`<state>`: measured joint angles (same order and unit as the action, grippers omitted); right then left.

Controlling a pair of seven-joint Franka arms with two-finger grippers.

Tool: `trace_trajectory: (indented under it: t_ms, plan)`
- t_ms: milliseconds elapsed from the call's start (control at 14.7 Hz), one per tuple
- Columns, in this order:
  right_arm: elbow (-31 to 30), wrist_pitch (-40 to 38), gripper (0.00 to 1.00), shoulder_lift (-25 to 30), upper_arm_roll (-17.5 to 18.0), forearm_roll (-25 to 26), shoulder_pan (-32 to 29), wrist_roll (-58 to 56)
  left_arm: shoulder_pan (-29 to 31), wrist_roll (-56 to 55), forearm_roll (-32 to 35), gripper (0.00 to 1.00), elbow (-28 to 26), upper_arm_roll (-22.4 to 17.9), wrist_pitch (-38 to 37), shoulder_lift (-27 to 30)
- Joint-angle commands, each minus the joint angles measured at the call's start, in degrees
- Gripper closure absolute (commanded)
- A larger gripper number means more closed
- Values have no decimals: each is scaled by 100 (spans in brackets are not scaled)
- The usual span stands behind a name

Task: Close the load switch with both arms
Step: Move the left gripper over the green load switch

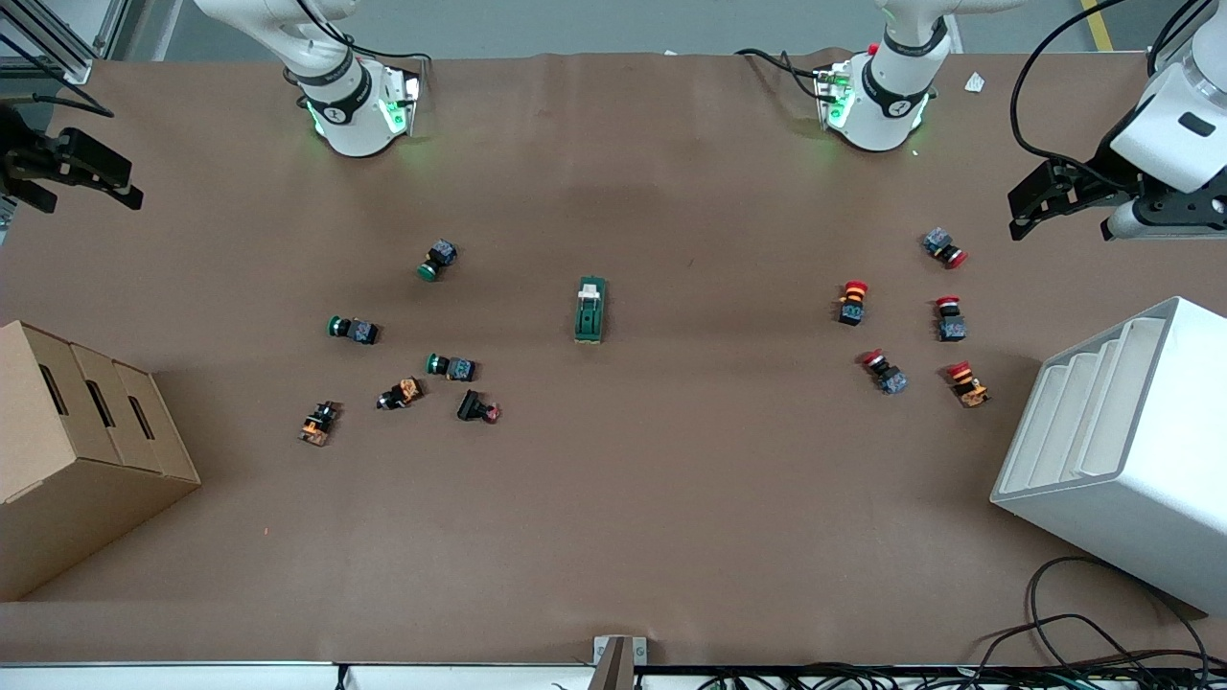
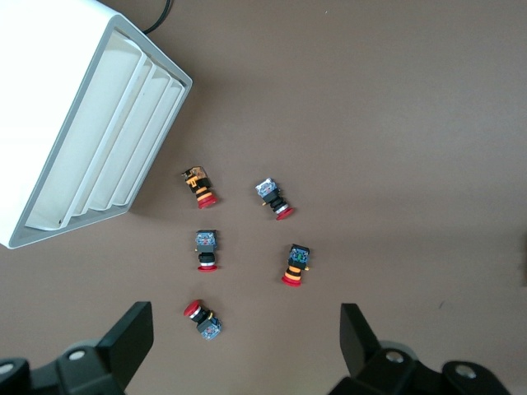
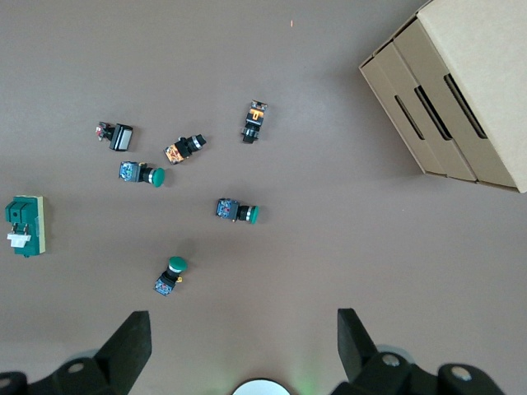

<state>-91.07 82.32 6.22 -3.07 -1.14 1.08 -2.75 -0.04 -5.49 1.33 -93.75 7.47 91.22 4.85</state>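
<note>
On the table (image 1: 613, 537), nothing has been started: the left gripper (image 1: 1040, 203) hangs released over the red-button end, the right gripper (image 1: 81, 172) released over the other end, and the load switch (image 1: 590, 310) lies untouched midway between them.

Cardboard box (image 1: 77, 450), white rack (image 1: 1122, 450) at table ends; push buttons (image 1: 901, 326) scattered

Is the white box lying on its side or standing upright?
On its side: the white box shows its open slots facing the buttons, not upward.
</note>
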Motion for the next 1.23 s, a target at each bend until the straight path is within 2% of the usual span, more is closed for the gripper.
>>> trace_trajectory:
  t_ms: [0,273,477,750,955,1023,1159]
  plan:
    - [-139,13,0,116,-1,-97,-11,-59,-5,-48,78,0,147,9,-60,-72]
    - [-122,-5,0,116,-1,-132,-28,-15,-110,-57,43,0,234,53,-34,-98]
    - [-16,-40,0,108,-9,-149,-55,-15,-216,-127,-167,0,173,447,220,-229]
    - [28,-32,0,37,-18,-141,-134,-24,-251,-1450,-186,0,-318,1483,1070,-405]
    - [-24,-6,0,-138,-18,-88,-178,-85,-260,-3014,-89,0,-626,2379,1853,-712]
    - [27,-22,0,-347,-27,-114,-308,-85,-277,-3550,-71,0,-653,2643,2082,-870]
    - [37,143,0,-725,-27,-123,-555,-94,-574,-4438,444,0,-723,2873,2478,-1213]
